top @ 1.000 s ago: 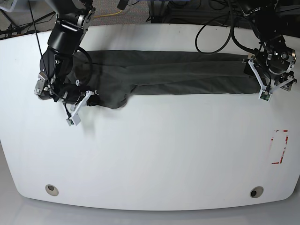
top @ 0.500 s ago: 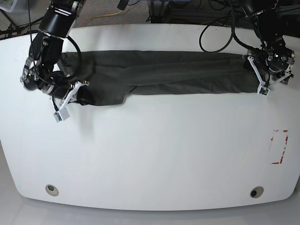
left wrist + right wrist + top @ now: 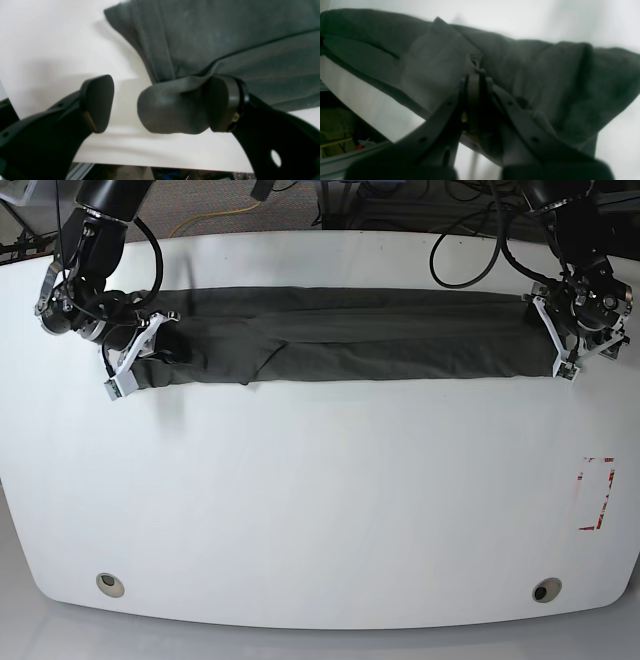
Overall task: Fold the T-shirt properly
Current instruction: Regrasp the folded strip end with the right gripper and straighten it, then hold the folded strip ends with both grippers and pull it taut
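Charcoal T-shirt (image 3: pixel 350 335) lies as a long band across the table's (image 3: pixel 320 510) far side; right end effector (image 3: pixel 475 75) is clamped on it, left end effector (image 3: pixel 160 105) spread apart straddling its other end.

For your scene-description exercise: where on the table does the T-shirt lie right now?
In the base view, the T-shirt lies as a long band across the table's far half, between the right gripper and left gripper.

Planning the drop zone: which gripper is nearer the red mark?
Left. Left gripper hangs just beyond the red mark; right gripper is at the table's opposite end.
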You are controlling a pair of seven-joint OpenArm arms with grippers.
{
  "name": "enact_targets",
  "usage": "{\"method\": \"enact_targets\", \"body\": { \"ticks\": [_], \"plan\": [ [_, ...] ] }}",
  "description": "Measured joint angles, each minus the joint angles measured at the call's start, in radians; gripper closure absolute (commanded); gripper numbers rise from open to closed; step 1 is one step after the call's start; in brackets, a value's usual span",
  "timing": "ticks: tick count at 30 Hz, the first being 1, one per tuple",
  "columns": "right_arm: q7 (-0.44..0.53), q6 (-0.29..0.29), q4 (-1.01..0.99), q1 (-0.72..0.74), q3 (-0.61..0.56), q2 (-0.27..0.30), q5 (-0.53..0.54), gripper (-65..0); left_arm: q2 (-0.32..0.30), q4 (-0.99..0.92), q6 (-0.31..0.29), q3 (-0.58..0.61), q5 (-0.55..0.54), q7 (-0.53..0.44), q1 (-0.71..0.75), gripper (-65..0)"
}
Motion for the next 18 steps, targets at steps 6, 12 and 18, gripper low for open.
{"method": "enact_targets", "body": {
  "ticks": [6,12,18],
  "plan": [
    [0.011,0.000,-0.073,-0.015,0.046,0.056,-0.014,-27.4,-0.010,-0.001,0.000,0.002,-0.001,-0.001,-0.001,-51.7],
    [0.061,0.000,-0.113,-0.043,0.045,0.121,0.002,-40.0,-0.018,0.000,0.000,0.001,0.003,0.000,-0.007,-51.7],
    [0.048,-0.003,-0.015,-0.087,0.046,0.112,0.073,-40.0,-0.009,0.003,0.000,-0.004,-0.088,0.010,-0.017,-51.7]
  ]
}}
